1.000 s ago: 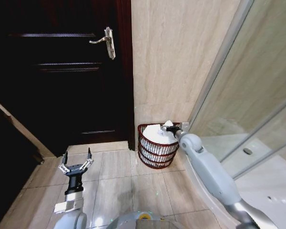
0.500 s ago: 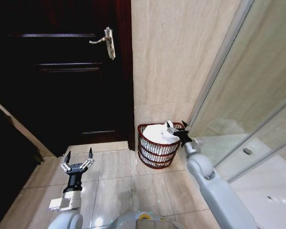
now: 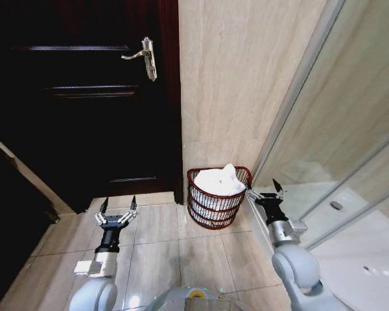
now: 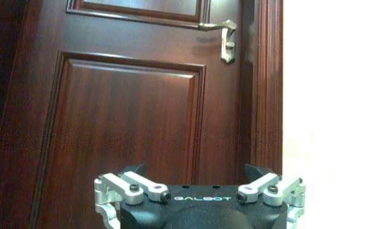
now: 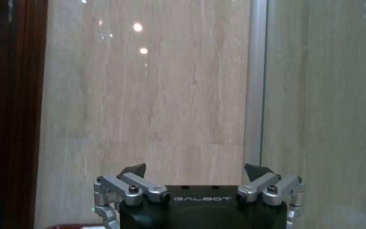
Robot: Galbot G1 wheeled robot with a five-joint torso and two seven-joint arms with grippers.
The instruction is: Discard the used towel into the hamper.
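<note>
White towel (image 3: pixel 218 181) in hamper (image 3: pixel 215 208); left gripper (image 3: pixel 118 208), right gripper (image 3: pixel 264 190) jaws wide, empty, marked "GALBOT".

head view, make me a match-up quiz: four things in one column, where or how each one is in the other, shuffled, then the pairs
Things:
1. towel
2. hamper
3. left gripper
4. right gripper

Places or states:
A. open and empty, beside the hamper's rim on the shower-glass side
B. on the tiled floor, against the beige wall next to the dark door
C. piled white inside the basket
D. open, held low in front of the dark door

Pairs: 1-C, 2-B, 3-D, 4-A
</note>
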